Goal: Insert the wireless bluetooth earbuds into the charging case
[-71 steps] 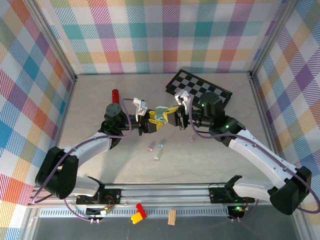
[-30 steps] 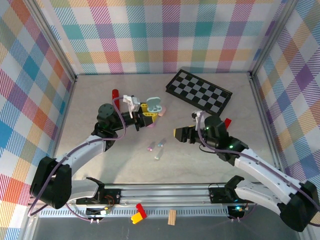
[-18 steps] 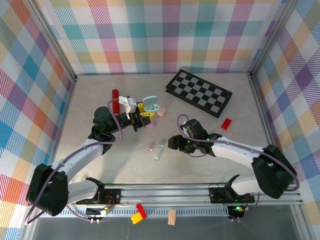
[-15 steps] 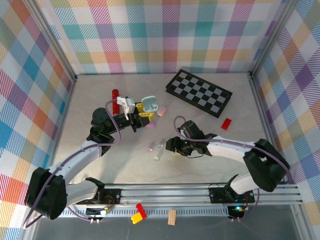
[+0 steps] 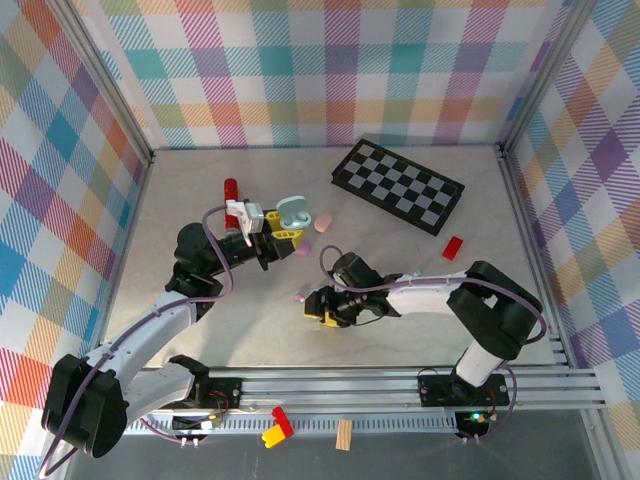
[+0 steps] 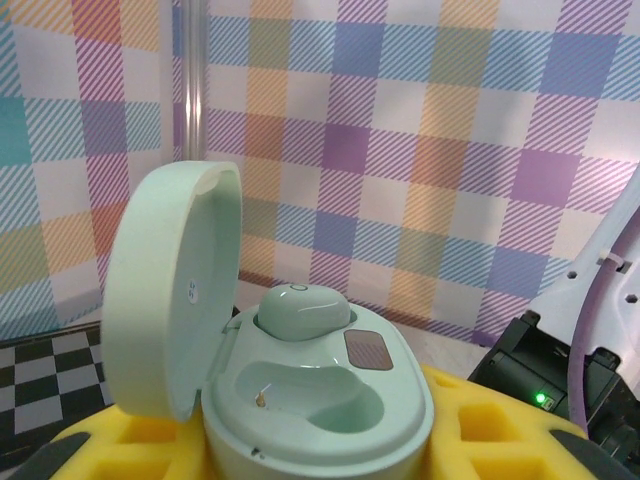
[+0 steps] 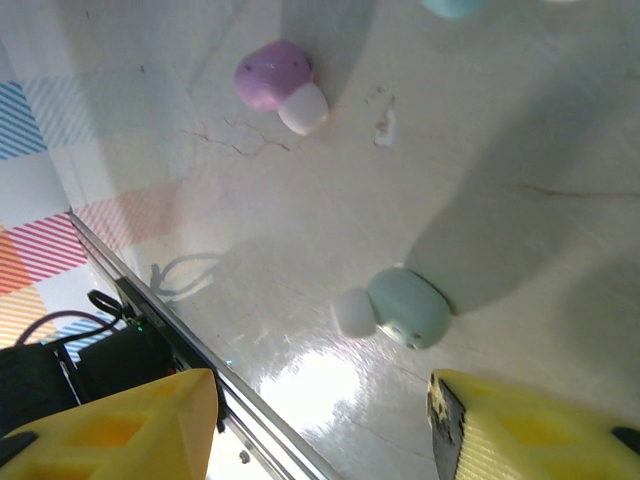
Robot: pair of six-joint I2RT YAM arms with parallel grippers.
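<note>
My left gripper [image 5: 284,233] is shut on the mint charging case [image 5: 293,209] and holds it above the table at centre left. In the left wrist view the case [image 6: 330,400] sits between yellow foam fingers [image 6: 500,440] with its lid [image 6: 170,290] up. One mint earbud [image 6: 300,310] is seated in it; the socket beside it is empty. My right gripper [image 5: 317,308] is low over the table, open. A mint earbud [image 7: 405,307] lies on the table just ahead of its yellow fingers [image 7: 110,425]. A purple earbud [image 7: 275,82] lies farther off [image 5: 299,297].
A pink case [image 5: 323,222] lies right of the held case. A black-and-white checkerboard [image 5: 398,187] lies at the back right, a small red piece [image 5: 453,247] near it, and a red cylinder [image 5: 230,188] at the back left. A pale blue earbud [image 7: 455,5] lies at the top edge.
My right arm has moved down and towards the front from the table's centre to the loose earbuds. My left gripper has drifted a little left with the case.
</note>
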